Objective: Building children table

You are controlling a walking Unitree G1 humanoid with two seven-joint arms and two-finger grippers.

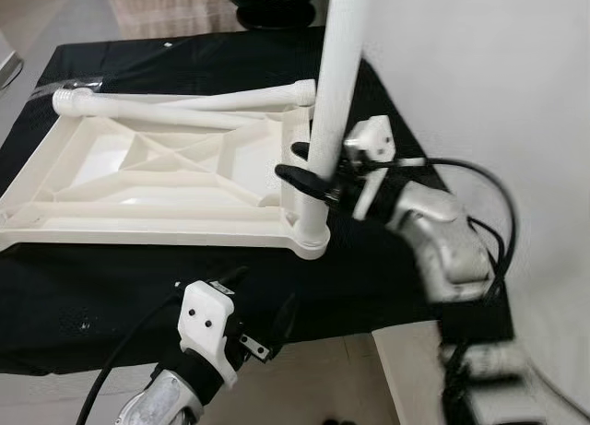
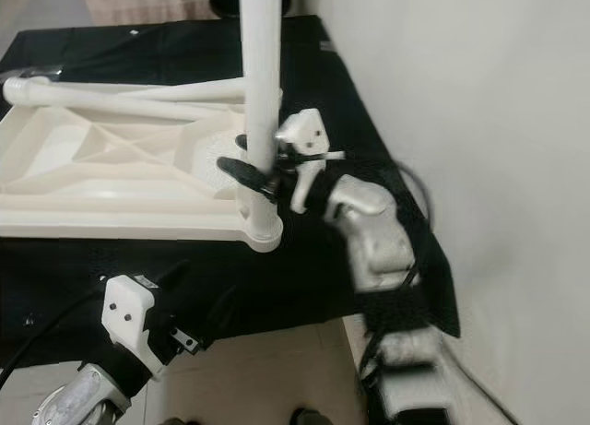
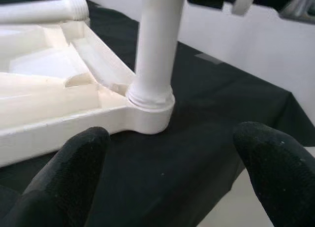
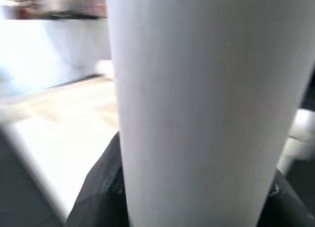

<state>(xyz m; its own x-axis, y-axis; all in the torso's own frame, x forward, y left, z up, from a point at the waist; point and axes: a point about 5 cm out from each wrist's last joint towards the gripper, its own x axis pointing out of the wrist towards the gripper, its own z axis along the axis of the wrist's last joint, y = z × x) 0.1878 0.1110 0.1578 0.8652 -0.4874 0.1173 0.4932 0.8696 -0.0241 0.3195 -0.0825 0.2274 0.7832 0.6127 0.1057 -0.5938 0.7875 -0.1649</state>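
Nearest you, the left end effector [image 1: 263, 310] hovers spread and empty over the black-draped surface [image 1: 111, 296]; beyond it the right end effector [image 1: 304, 167] pinches the upright leg [image 1: 334, 102] in the upturned tabletop's [image 1: 147, 167] corner socket [image 3: 150, 106]. Twist off-axis and its thread could jam. Your left wrist view shows the collar seated, while farther off spare legs [image 1: 175, 107] lie loose.
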